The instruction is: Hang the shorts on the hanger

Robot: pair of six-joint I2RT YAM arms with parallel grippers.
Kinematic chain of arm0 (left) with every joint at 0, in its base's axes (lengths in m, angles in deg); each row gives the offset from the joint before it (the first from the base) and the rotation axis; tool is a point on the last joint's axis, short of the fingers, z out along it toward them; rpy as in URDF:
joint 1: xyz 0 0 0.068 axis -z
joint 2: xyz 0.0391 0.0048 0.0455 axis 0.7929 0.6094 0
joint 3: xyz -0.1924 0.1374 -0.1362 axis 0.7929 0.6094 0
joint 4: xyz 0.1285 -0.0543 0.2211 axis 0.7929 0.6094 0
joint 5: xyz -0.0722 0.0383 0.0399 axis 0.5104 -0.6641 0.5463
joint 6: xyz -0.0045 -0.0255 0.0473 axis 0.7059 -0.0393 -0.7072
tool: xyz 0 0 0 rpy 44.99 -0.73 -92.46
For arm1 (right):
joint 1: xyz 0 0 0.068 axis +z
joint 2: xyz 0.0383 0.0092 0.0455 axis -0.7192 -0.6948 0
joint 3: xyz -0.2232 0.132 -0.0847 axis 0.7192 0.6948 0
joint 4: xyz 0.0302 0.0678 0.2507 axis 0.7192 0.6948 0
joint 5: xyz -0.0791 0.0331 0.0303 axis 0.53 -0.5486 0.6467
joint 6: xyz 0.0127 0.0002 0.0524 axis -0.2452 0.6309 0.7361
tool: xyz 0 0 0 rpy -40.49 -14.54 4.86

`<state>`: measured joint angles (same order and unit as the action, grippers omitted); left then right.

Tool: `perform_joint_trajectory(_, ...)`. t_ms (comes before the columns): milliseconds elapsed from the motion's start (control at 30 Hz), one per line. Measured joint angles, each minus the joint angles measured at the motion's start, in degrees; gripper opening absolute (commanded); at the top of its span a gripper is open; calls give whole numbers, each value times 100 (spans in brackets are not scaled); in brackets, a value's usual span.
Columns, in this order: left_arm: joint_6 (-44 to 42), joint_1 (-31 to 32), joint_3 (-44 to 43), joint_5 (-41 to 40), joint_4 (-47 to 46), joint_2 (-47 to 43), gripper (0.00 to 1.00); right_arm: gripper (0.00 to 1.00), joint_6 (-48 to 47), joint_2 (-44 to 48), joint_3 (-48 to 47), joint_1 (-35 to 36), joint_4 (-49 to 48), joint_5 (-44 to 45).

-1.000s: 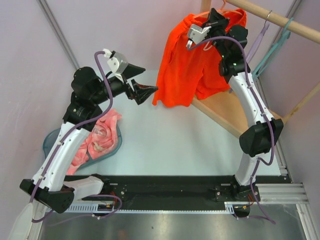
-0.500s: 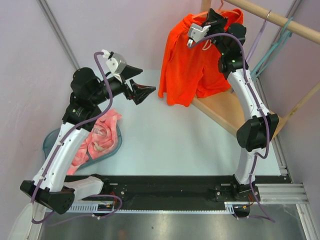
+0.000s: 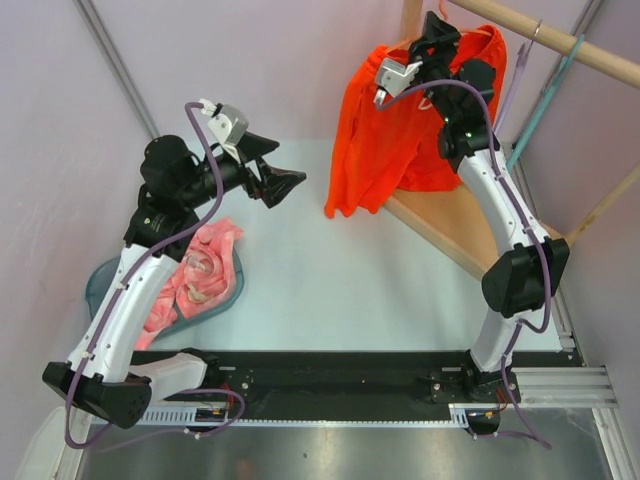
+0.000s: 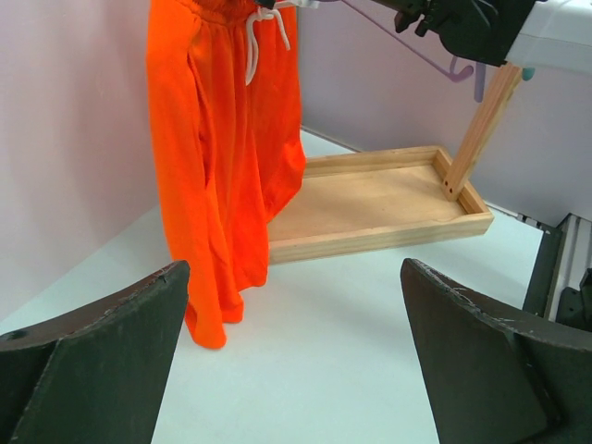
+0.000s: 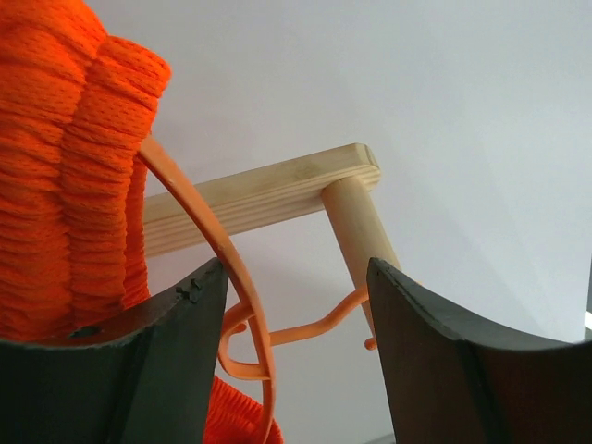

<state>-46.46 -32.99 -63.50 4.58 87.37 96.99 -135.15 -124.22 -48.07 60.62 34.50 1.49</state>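
– Where were the shorts [image 3: 380, 150], and how did they lie?

– At 1 o'clock in the overhead view, draped on the hanger [image 5: 205, 222] up by the rail [image 3: 560, 40]. Their long axis ran vertical, with the waistband and drawstring [image 4: 250, 46] on top and the hems just above the table [image 3: 330, 290].

– And the jaws?

– The right jaws stood apart around the hanger's arm without pinching it. Its hook curled just beside the rail's end. The left jaws, at 10 o'clock, gaped wide on nothing, facing the shorts.

– The surroundings?

– The table was pale and the walls [image 3: 250, 60] lilac. The rack's wooden base [image 4: 370, 203] was at 2 o'clock. A pink garment [image 3: 200, 275] lay in a teal basket [image 3: 100, 280] at 8 o'clock.
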Motion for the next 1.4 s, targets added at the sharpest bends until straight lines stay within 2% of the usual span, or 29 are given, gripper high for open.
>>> perform_joint_trajectory(633, 240, -87, 57, 70, 267, 83, 100, 74, -439, 1860, 1851, 192, -190, 155)
perform_joint_trajectory(1133, 302, -96, 271, 68, 387, 74, 100, 75, -675, 1797, 1932, 85, -219, 424)
perform_joint_trajectory(1267, 302, -103, 328, 70, 382, 66, 100, 82, -678, 1556, 1827, -57, -315, 439)
perform_joint_trajectory(1400, 302, -125, 376, 81, 378, 63, 100, 84, -529, 1355, 1696, -302, -387, 404)
